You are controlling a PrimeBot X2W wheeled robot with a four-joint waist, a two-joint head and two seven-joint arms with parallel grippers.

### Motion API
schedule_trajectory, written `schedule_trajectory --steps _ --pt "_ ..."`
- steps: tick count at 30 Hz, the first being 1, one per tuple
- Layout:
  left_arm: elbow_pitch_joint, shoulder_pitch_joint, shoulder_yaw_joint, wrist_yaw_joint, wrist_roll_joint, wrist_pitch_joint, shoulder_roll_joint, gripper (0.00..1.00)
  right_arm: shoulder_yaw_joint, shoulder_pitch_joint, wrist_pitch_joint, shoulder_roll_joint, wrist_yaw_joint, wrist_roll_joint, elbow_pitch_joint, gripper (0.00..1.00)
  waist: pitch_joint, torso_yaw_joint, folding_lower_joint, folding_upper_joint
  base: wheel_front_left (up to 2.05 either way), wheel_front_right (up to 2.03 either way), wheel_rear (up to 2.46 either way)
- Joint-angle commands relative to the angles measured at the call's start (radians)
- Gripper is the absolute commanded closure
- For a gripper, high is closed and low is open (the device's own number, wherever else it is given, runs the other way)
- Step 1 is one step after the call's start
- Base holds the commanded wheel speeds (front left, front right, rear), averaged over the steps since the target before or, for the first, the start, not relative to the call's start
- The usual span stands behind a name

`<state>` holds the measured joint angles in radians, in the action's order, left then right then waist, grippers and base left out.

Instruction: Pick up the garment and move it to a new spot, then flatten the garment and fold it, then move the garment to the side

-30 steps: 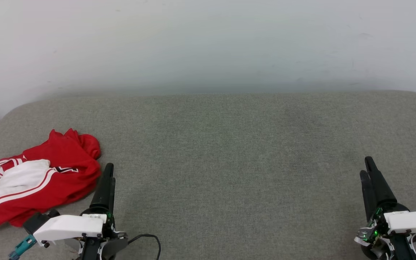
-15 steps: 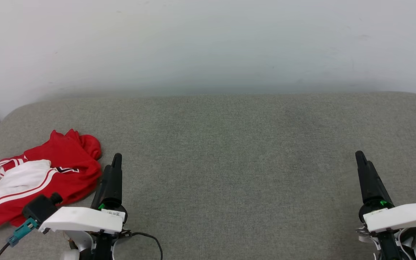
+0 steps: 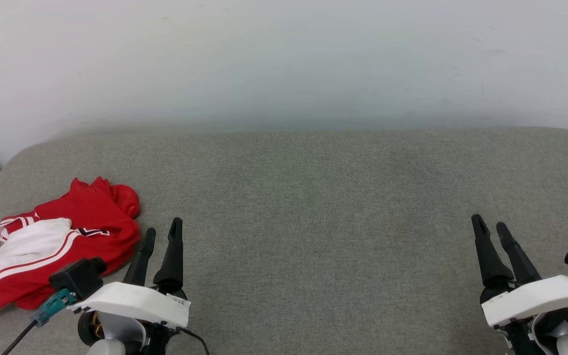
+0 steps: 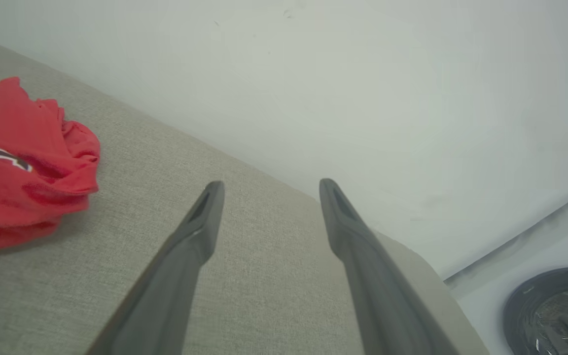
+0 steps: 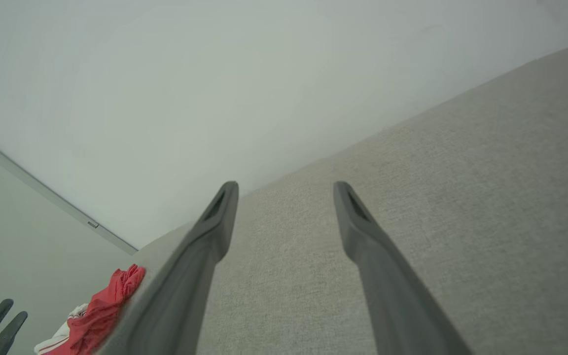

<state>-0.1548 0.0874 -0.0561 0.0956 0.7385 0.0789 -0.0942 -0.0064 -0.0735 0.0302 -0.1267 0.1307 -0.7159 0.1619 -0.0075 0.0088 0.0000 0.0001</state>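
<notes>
The garment, a crumpled red shirt with a white sleeve, red-and-white striped trim and a bit of black lettering showing, lies in a loose heap on the grey fabric surface at the lower left of the head view, close to that surface's rounded left corner. Nothing grips it. The left pincer is just to the right of the heap at the bottom left of the frame, its two dark fingers apart and pointing up the picture, the nearer finger close beside the red hem; whether it touches the cloth cannot be told. A black block with a teal plug and cable sits on the white wrist housing and overlaps the garment's lower edge in the picture. The right pincer is at the lower right, well apart from the garment, fingers likewise spread with nothing between them. A pale wall fills roughly the upper third. In the left wrist view the spread fingers frame bare grey fabric, with the red heap at the left edge and a machine with a dark round door in the lower right corner. In the right wrist view the garment is small at the lower left.
</notes>
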Motion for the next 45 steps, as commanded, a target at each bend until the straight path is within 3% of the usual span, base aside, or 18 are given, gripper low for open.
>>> schedule_trajectory --steps 1,30,45 --pt "0.011 0.012 -0.008 -0.006 -0.034 0.011 -0.013 0.00 0.001 -0.005 0.007 -0.010 0.000 0.038 -0.012 0.00 0.000 0.000 0.0000 -0.0001 0.00 0.00 0.00" --pt "-0.035 0.025 -0.097 -0.084 -0.336 0.092 -0.049 0.00 0.006 0.048 0.002 0.019 0.000 0.408 -0.103 0.00 -0.006 -0.003 0.0000 -0.0001 0.00 0.00 0.00" --pt "-0.045 0.026 -0.120 -0.092 -0.441 0.124 -0.042 0.00 -0.010 0.059 0.037 0.045 0.000 0.528 -0.101 0.00 -0.008 0.001 0.0000 -0.0001 0.00 0.00 0.00"
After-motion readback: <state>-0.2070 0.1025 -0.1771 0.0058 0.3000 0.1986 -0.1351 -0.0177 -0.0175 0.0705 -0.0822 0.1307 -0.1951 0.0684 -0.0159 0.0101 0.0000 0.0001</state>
